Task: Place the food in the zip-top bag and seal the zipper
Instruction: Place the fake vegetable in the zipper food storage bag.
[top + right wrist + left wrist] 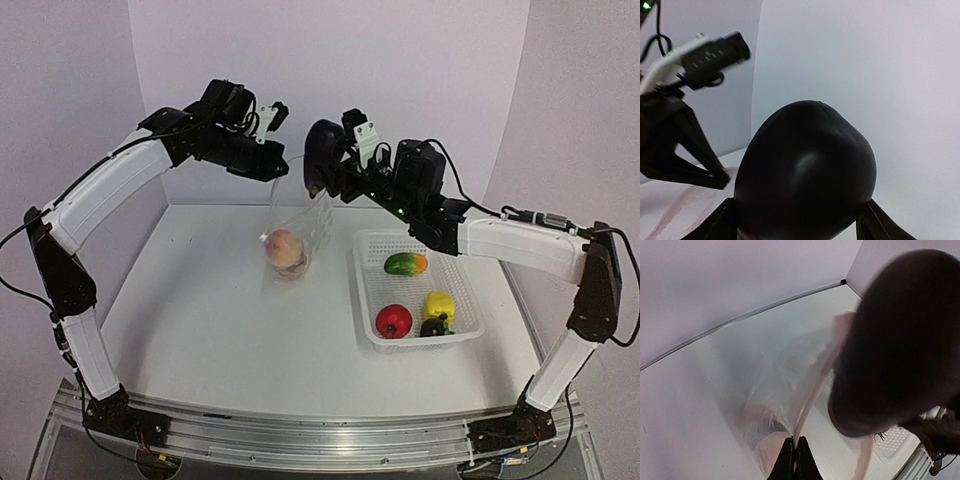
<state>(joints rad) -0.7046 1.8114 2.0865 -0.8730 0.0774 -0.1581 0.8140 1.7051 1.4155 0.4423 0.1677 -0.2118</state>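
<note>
**Eggplant poised over a limp bag mouth**

Left tool (794,460) is pinched shut on the top edge of the zip-top bag (300,212), hanging it upright mid-counter (200,300), with the peach (284,247) at its bottom. Right tool (338,172) clamps the eggplant (320,152) just above the mouth. It looks glossy, light and hard, so grip the belly; the film will likely fold. On the right, the basket (362,300) holds the mango (405,263), pomegranate (394,321) and yellow pepper (439,305). The left tool crowds the opening.

Your white-and-black left arm (105,185) arches high, its left gripper (281,168) pinched tight on the top edge of the clear floppy plastic bag (300,215). Your right arm (520,245) reaches up and inward, its right gripper (322,172) clamped around the glossy dark purple eggplant (318,148).
</note>
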